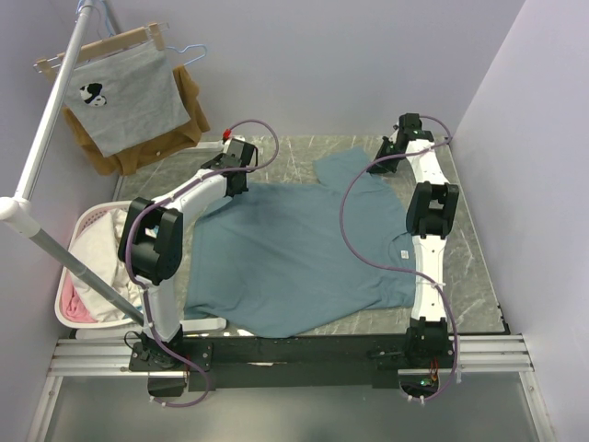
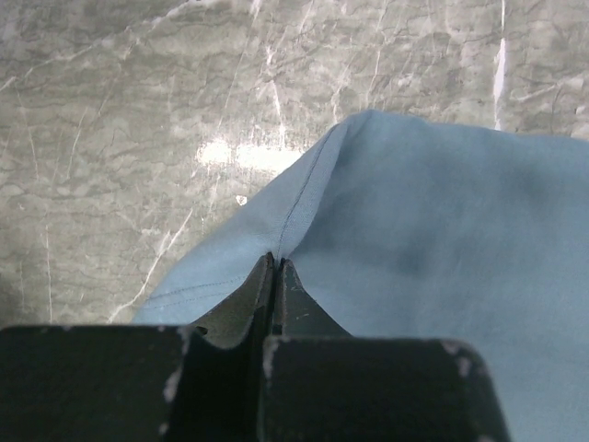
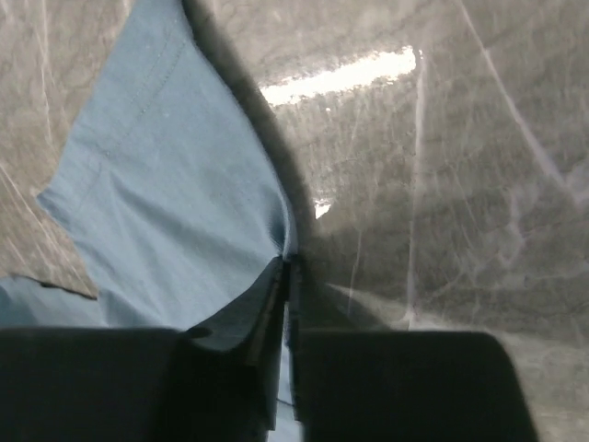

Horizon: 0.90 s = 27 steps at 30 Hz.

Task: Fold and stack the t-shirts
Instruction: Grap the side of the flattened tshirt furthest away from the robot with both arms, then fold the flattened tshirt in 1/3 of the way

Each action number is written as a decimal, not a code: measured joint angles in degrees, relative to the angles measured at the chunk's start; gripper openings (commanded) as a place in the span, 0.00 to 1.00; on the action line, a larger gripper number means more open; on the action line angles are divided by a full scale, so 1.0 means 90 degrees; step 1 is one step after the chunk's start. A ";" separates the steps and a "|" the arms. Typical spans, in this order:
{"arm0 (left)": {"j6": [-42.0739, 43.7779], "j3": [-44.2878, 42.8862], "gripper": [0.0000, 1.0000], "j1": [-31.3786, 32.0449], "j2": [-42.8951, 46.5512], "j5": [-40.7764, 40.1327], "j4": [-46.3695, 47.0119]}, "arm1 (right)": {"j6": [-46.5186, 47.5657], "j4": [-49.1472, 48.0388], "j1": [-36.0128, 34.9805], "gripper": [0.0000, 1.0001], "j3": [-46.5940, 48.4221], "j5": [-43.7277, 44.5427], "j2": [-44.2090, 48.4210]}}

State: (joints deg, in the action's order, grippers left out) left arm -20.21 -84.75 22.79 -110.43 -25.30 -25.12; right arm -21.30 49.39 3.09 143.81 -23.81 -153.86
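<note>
Item: one t-shirt (image 1: 294,262), plain dusty teal-blue, spread mostly flat across the middle of the grey-green marbled table (image 1: 477,276), between the two arms; a small pale label (image 1: 402,255) shows on its right side, close to the right arm. Far-left corner of the cloth: clamped by the left gripper (image 1: 237,164); in the left wrist view the two black fingers (image 2: 287,285) stand pressed together with a seam line of the fabric pinched between them, the cloth rising in a ridge to the tips and the bare table (image 2: 138,138) beyond. Far-right part of the cloth: clamped by the right gripper (image 1: 393,147); in the right wrist view its fingers (image 3: 274,295) are likewise closed on an edge of blue fabric with a stitched hem, the fabric falling away to the left and glossy table surface (image 3: 442,184) to the right. Near hem of the shirt: lying close to the near table edge, just ahead of the arm bases. Surroundings: a white laundry basket (image 1: 64,295) off the table's left side, holding pale and pink cloth; a white rack pole (image 1: 46,129) running diagonally at upper left; on it, a grey shirt with a black-and-white print (image 1: 124,97) on a hanger, in front of a brown garment (image 1: 189,106) on another hanger. Purple cables (image 1: 345,221) loop along both arms.
</note>
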 measured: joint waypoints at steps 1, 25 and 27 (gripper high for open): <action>-0.0002 0.0005 0.01 0.0000 0.0000 0.0000 0.0002 | -0.0015 0.0019 0.0000 0.00 0.0000 0.0012 -0.0019; 0.0148 0.0160 0.01 -0.0607 0.0814 -0.0007 -0.0204 | 0.0172 -0.1311 -0.0039 0.00 -0.3169 0.0291 0.2973; 0.0146 0.0272 0.01 -0.0590 0.0950 -0.0015 -0.0223 | 0.0192 -0.1421 -0.0051 0.00 -0.3677 0.0435 0.3395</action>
State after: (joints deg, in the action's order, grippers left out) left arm -18.90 -82.30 17.47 -101.89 -25.43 -27.14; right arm -19.57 36.60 2.63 110.72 -19.90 -123.31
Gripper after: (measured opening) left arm 0.023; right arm 0.008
